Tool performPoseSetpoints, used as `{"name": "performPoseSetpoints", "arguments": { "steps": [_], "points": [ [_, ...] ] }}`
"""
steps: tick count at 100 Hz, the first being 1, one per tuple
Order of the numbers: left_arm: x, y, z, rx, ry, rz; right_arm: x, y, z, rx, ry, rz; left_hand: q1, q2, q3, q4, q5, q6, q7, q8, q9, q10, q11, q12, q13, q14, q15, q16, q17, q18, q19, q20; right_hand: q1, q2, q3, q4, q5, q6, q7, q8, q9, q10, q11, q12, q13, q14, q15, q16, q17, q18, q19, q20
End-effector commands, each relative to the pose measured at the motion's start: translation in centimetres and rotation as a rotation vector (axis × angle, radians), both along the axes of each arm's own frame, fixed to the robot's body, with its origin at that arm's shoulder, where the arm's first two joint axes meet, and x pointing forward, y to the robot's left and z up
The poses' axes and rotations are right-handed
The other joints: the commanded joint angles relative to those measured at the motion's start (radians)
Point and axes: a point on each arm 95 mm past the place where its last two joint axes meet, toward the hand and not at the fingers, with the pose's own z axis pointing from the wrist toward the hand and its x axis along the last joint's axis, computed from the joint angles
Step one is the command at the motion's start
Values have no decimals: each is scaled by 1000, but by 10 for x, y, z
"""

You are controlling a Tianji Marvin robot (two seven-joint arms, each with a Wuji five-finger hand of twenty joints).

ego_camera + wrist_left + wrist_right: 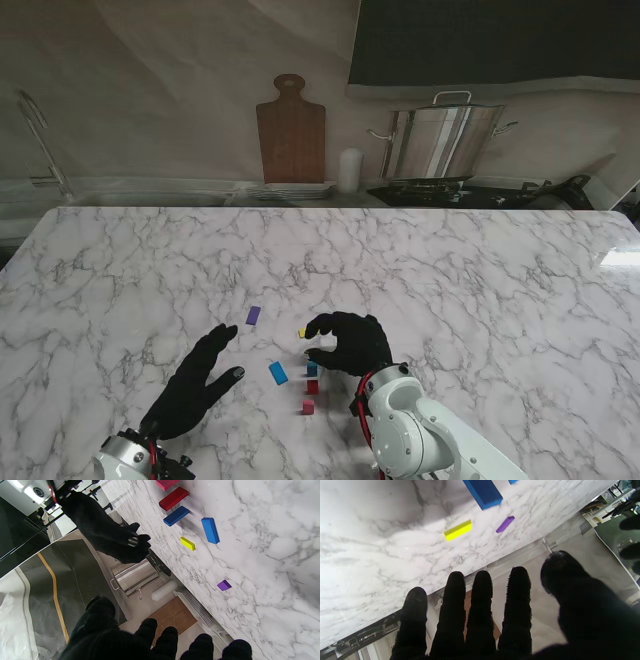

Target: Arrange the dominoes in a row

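Several small dominoes lie near me on the marble table (480, 270). A row runs away from me: pink (308, 406), red (312, 386), dark blue (311, 368). A light blue one (278, 373) lies just to their left, a yellow one (302, 332) and a purple one (253, 315) farther off. My right hand (350, 342) hovers just right of the dark blue and yellow pieces, its fingers curled apart around nothing. My left hand (195, 380) is open, spread flat left of the light blue piece. The left wrist view shows the red (173, 498), dark blue (176, 516), light blue (210, 530), yellow (187, 543) and purple (224, 585) pieces.
Behind the table's far edge stand a wooden cutting board (291, 128), a stack of plates (290, 190), a white cylinder (349, 170) and a steel pot (440, 140). A faucet (40, 140) rises at the far left.
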Motion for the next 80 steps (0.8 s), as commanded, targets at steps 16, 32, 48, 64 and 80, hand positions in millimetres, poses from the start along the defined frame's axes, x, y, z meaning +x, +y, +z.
{"name": "performPoseSetpoints", "arguments": {
  "steps": [16, 32, 48, 64, 80],
  "points": [
    [-4, -3, -2, 5, 11, -21, -15, -11, 20, 19, -54, 0, 22, 0, -4, 30, -28, -15, -19, -19, -15, -8, -8, -13, -12, -20, -2, 7, 0, -25, 0, 12, -30, 73, -51, 35, -45, 46, -144, -113, -43, 11, -209, -165, -21, -43, -315, -155, -54, 9, -252, -148],
    [-7, -4, 0, 5, 7, -23, -30, -20, 32, 36, -93, 3, 22, 0, -4, 30, -27, -19, -19, -24, -15, -7, -8, -15, -12, -20, -2, 7, 0, -25, 0, 12, -26, 127, -83, 44, -111, 69, -242, -240, -115, 17, -296, -247, -89, -80, -445, -243, -97, -44, -411, -286],
    [-8, -4, 0, 4, 7, -24, -47, -32, 37, 47, -93, 30, 21, 1, -5, 30, -27, -19, -19, -27, -16, -6, -8, -15, -13, -22, -3, 7, 0, -25, 0, 12, -20, 232, -166, 66, -253, 47, -288, -290, -243, -1, -322, -276, -203, -107, -498, -281, -158, -83, -496, -370],
    [-8, -6, -1, 6, 11, -30, -63, -39, 33, 91, -92, 8, 21, 0, -4, 30, -26, -17, -17, -28, -15, -6, -7, -15, -12, -21, -2, 7, 0, -25, 1, 12, -10, 243, -196, 75, -272, 40, -289, -284, -273, -7, -319, -277, -237, -116, -511, -290, -175, -92, -530, -391],
    [-8, -8, -3, 9, 14, -33, -74, -43, 25, 143, -76, -18, 21, 0, -5, 30, -27, -17, -15, -26, -15, -7, -7, -14, -12, -20, -2, 8, 0, -26, 1, 12, -15, 256, -209, 75, -286, 40, -297, -283, -292, -11, -325, -280, -259, -121, -519, -295, -191, -97, -553, -402]
  ]
}}
